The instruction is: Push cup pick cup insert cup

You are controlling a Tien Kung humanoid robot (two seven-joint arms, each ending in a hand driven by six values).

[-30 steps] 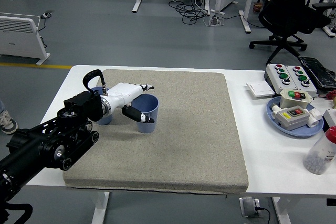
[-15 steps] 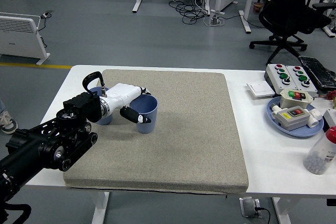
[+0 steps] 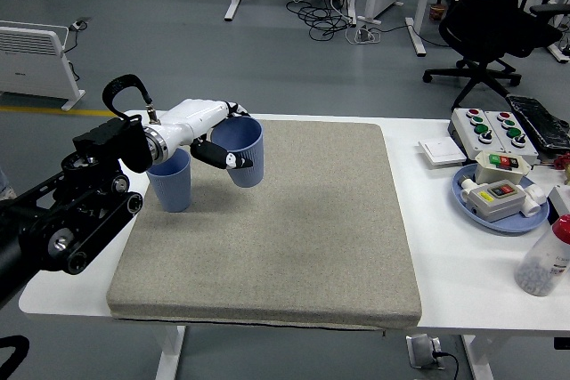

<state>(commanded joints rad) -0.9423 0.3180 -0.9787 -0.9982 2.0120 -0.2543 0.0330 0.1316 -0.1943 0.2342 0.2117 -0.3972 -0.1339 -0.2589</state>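
The white table (image 3: 445, 246) carries a large grey mat (image 3: 294, 238), and everything that matters sits relative to that mat. Over its far left corner the robot's left arm (image 3: 62, 229) reaches in from the near left, and its white left hand (image 3: 209, 131) has the fingers wrapped round a blue cup (image 3: 240, 150), thumb across the near wall and the other fingers behind the rim, so the hand is holding that cup and nothing else. The held cup hangs tilted, mouth leaning up and toward the hand, and its base appears clear of the mat (the gap under it is hard to judge from this high view). A second blue cup (image 3: 171, 180) stands upright on the mat's left edge, just beside and below the held one, mouth open and empty as far as can be seen. The right arm is not in view. Off the mat's right side lie a blue plate (image 3: 495, 218) with a button box, a larger switch box (image 3: 494, 131) beyond it and a bottle (image 3: 545, 260) nearer the front; none take part. As for progress, the pick looks done, with the cup gripped and raised; what remains, in my judgement, is to carry it over the standing cup, bring it upright and lower it in.
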